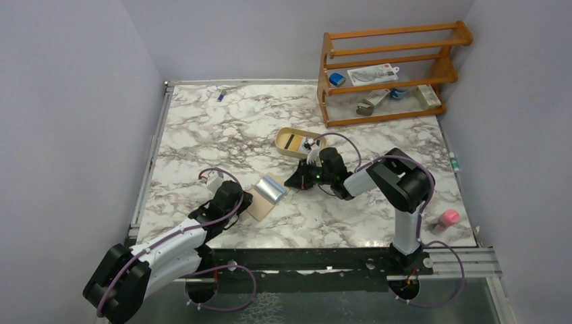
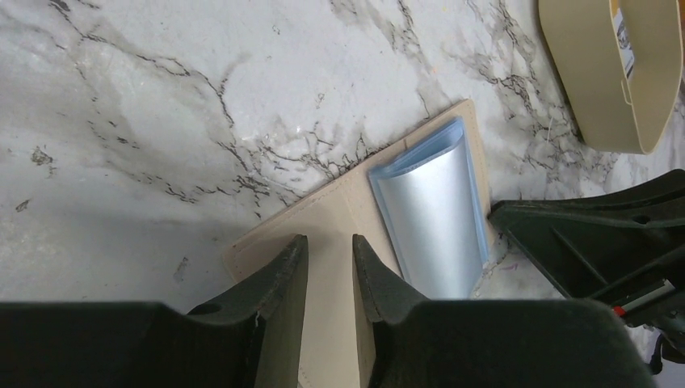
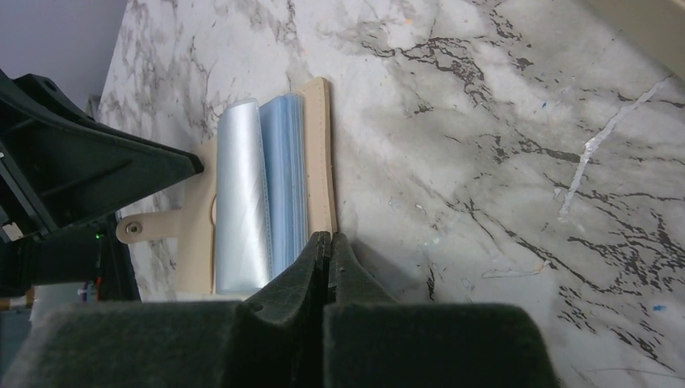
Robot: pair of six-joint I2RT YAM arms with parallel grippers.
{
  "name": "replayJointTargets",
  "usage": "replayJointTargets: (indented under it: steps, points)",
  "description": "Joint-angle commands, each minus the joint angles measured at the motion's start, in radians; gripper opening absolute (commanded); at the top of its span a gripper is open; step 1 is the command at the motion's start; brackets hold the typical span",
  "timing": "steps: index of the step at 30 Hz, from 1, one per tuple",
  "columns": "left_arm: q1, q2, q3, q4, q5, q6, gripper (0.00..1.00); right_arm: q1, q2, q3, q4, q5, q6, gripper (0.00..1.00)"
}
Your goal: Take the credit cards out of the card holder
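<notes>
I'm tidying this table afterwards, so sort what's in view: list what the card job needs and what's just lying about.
Job: card holder, credit cards, oval tray.
Lying about: wooden rack, pink item.

My left arm stretches low and forward, left gripper (image 2: 329, 252) with jaws narrowly parted. My right arm bends at a raised elbow, right gripper (image 3: 325, 242) pressed closed.

White-black arms (image 1: 172, 246), purple cables (image 1: 214, 169), dark fingers (image 2: 279, 279)
</notes>
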Motion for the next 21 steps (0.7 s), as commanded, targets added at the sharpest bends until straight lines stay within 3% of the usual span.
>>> replayJointTargets:
  steps: [1, 3, 6, 8, 10, 15, 21]
  points:
    - [0.007, 0.041, -0.031, 0.061, -0.002, -0.001, 0.27, 0.005, 0.008, -0.019, -0.069, -0.051, -0.024, 0.01]
    - [0.008, 0.064, -0.038, 0.081, -0.012, 0.002, 0.26, 0.005, -0.002, -0.016, -0.078, -0.073, -0.031, 0.03]
    - [0.011, 0.107, -0.055, 0.119, -0.018, 0.003, 0.23, 0.005, -0.012, -0.007, -0.112, -0.084, -0.044, 0.38]
    - [0.012, 0.138, -0.067, 0.143, -0.015, 0.000, 0.21, 0.006, -0.009, 0.003, -0.136, -0.086, -0.050, 0.51]
    - [0.013, 0.163, -0.079, 0.175, -0.006, -0.001, 0.19, 0.006, 0.000, 0.009, -0.147, -0.100, -0.046, 0.58]
    - [0.013, 0.202, -0.102, 0.235, 0.004, -0.002, 0.14, 0.005, 0.039, 0.014, -0.115, -0.177, 0.009, 0.65]
    - [0.013, 0.218, -0.105, 0.274, -0.001, 0.003, 0.13, 0.005, 0.115, 0.008, 0.039, -0.314, 0.112, 0.62]
